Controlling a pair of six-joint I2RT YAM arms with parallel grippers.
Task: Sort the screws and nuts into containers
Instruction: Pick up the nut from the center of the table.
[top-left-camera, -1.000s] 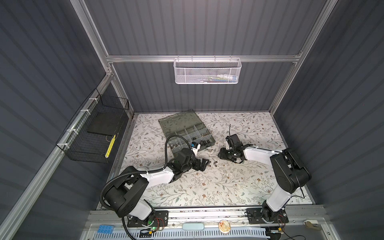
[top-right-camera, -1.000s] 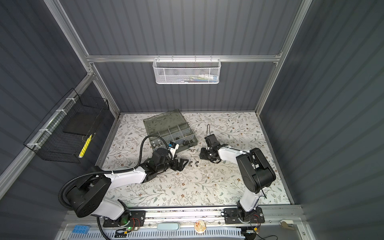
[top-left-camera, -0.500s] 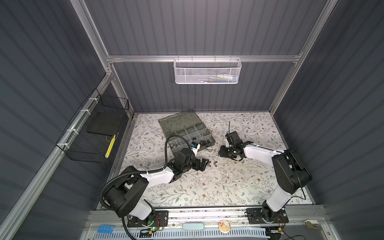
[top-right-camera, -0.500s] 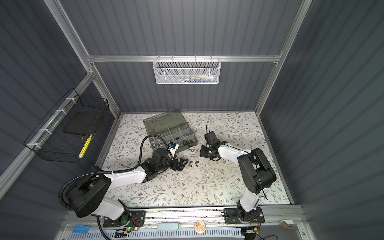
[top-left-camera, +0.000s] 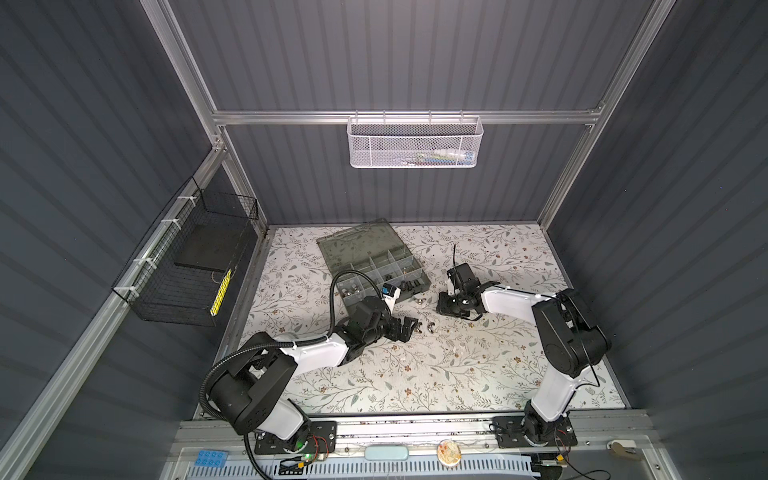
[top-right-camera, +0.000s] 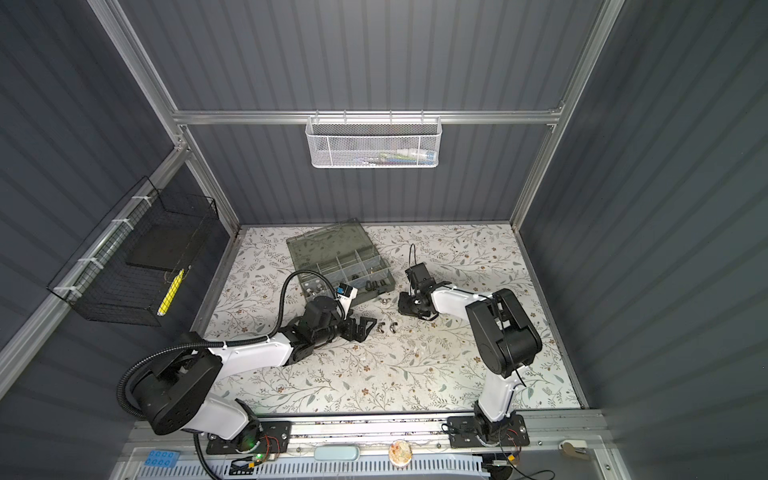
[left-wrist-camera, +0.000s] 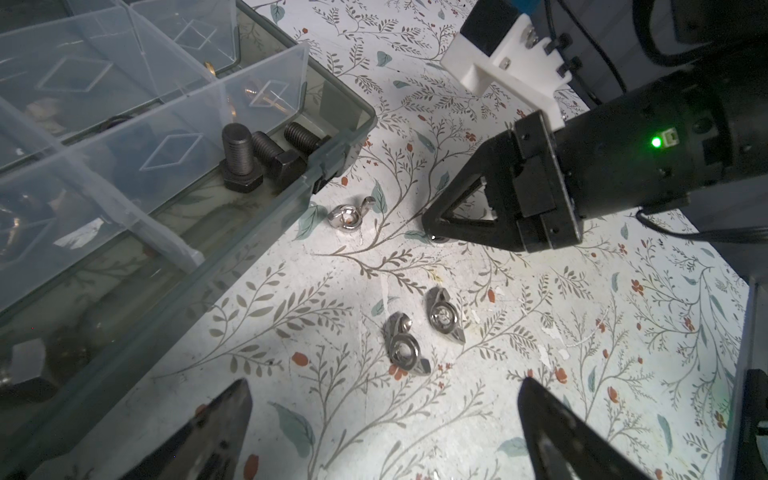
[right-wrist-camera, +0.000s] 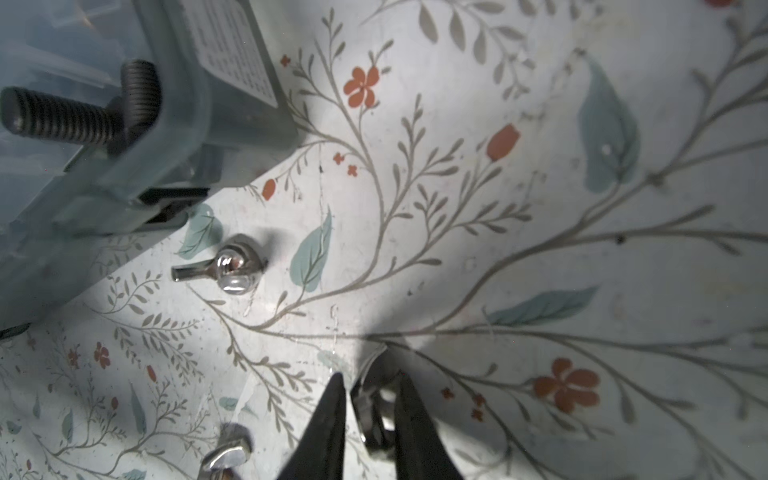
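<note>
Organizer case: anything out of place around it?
Three wing nuts lie loose on the mat outside the organizer case: one by its corner, two ahead of the left gripper. A silver nut sits between the right gripper's jaws.

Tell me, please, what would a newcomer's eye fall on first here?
Probably the open organizer case toward the back of the table, black bolts in a corner compartment. Beside it the right claw holds a silver nut between its fingers, and the open left claw faces two wing nuts.
</note>
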